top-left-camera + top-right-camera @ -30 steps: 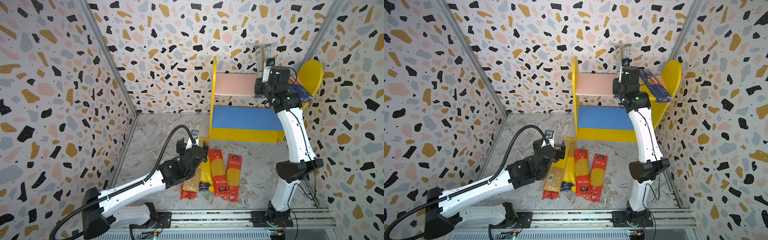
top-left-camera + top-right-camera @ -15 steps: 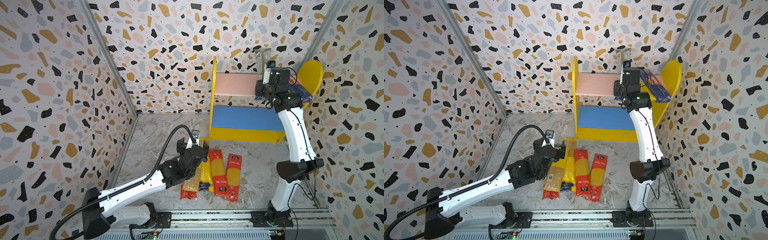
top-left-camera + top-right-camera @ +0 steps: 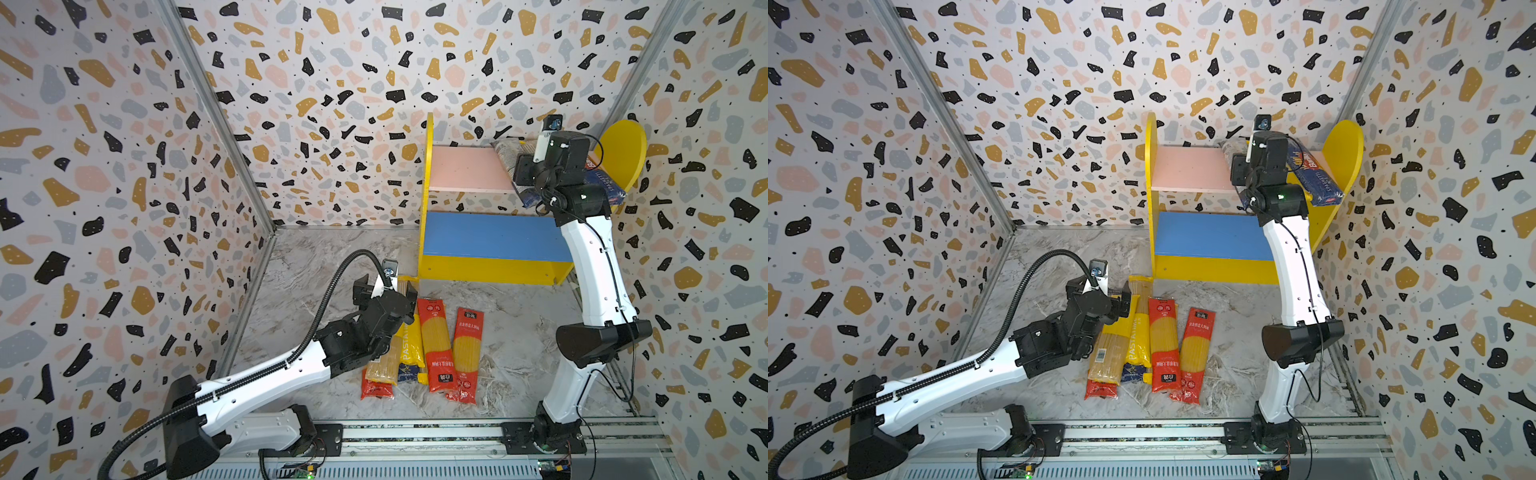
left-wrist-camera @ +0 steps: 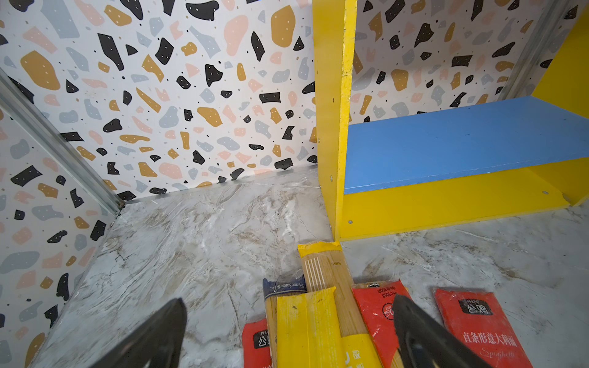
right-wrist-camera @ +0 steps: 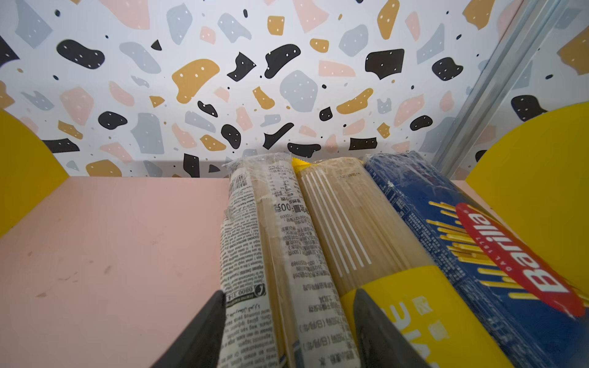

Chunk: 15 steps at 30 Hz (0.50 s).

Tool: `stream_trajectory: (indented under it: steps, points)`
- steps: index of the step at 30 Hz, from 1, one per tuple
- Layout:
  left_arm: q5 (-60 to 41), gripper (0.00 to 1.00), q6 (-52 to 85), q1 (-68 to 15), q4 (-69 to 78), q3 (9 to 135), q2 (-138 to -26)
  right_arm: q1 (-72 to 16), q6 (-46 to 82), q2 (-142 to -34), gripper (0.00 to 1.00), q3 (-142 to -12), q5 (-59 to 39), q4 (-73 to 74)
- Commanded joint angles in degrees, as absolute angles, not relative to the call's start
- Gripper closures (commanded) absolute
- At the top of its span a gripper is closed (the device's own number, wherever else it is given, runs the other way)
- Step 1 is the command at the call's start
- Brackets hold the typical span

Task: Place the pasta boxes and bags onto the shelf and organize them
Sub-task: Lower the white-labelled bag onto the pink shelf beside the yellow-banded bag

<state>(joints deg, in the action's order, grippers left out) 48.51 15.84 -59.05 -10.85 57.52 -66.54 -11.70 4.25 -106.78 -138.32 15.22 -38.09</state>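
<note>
Speckled terrazzo walls [image 3: 124, 166] are seen around a marbled tabletop [image 3: 316, 266]. At the left, the left claw [image 4: 288, 301] is held wide apart with nothing gripped. It is poised over the far ends of a row of pasta packs laid flat on the tabletop. A red-ended pack [image 3: 376, 388] is seen at the row's left edge. Beneath the gap of the claw the yellow PASTATIME pack [image 3: 410, 347] is laid over a dark-blue-ended pack [image 4: 283, 286] and a clear pack with a yellow end [image 4: 325, 270], whose tip lies just beside the foot of the shelf [image 3: 490, 270]. An inner red pack [image 3: 436, 345] is seen under one finger, and an outer red pack [image 3: 467, 349] just beside it, outside the claw. All long axes are run from the robot's side toward the shelf.

On the right end of the pink upper board [image 5: 111, 239] three packs are laid side by side: a clear printed pack [image 5: 274, 239], a clear yellow-banded pack [image 5: 357, 229] and a dark blue Barilla pack [image 5: 478, 255]. Their long axes are pointed front to back, far ends toward the wall behind; the Barilla pack is seen jutting past the board's front edge. The near end of the clear printed pack is straddled by the right claw [image 5: 288, 292]; whether it is pressed or merely flanked cannot be told.
</note>
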Motion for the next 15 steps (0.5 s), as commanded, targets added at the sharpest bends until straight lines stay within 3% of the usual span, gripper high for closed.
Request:
stream_trajectory:
  steps: [1, 15]
  points:
    - [49.13, 0.00, 15.73, -59.17, -9.35, 58.26, -65.32, -11.95, 5.60, -102.98, 0.35, -137.20, 14.11, -36.55]
    - [50.19, 0.00, 16.74, -59.16, -10.16, 56.66, -62.86, -17.46, 7.47, -106.79, 0.35, -133.82, 11.89, -27.74]
